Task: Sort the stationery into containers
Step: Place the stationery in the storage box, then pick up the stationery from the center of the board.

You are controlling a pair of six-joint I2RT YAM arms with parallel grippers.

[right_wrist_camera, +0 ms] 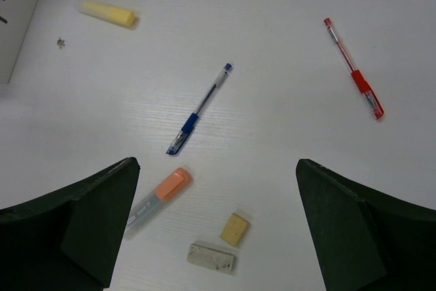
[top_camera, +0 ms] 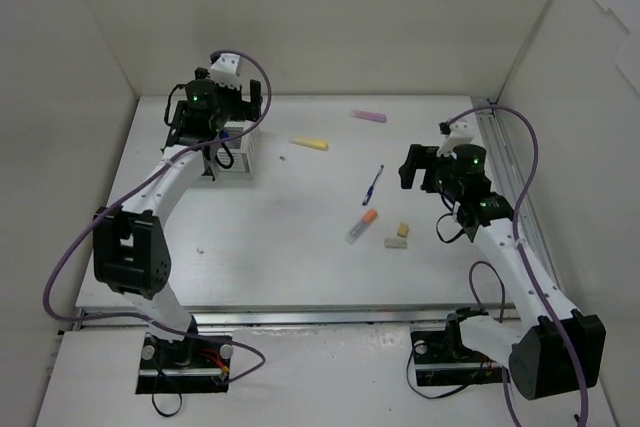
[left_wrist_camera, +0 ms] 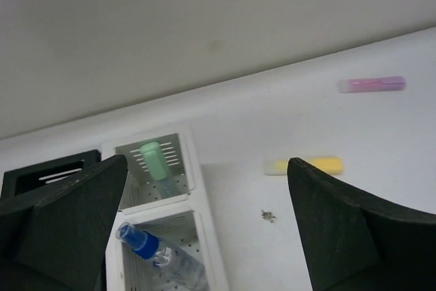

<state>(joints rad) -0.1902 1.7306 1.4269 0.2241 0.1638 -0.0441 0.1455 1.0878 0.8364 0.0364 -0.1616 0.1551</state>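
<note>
Far left of the table (top_camera: 280, 247), left pincer (left_wrist_camera: 208, 166): it hangs above the organizers, jaws spread wide, nothing between them.
White organizer (left_wrist_camera: 196, 189): my left wrist view shows two compartments.
Green-capped highlighter (left_wrist_camera: 153, 160): upright in the farther compartment.
Blue-capped marker (left_wrist_camera: 146, 247): leaning in the nearer compartment.
Black organizer (left_wrist_camera: 48, 172): right against the white one's left side. Only a corner shows past a finger, so I cannot tell what it holds.
Pink highlighter (left_wrist_camera: 372, 84): flat on the table near the back wall, well apart from the rest.
Yellow highlighter (left_wrist_camera: 304, 165): flat on the table, to the right of the white organizer.
Right pincer (right_wrist_camera: 218, 168): above the right half of the table, jaws wide, holding nothing.
Blue pen (right_wrist_camera: 199, 108): lying diagonally, between the yellow highlighter and the orange-capped highlighter (right_wrist_camera: 158, 195).
Erasers: a beige one (right_wrist_camera: 234, 229) and a paler one (right_wrist_camera: 212, 257), just beside each other, near the orange cap.
Red pen (right_wrist_camera: 354, 69): right of the blue pen, well apart.
Dark speck (left_wrist_camera: 269, 216): possibly debris, near the yellow highlighter.
</note>
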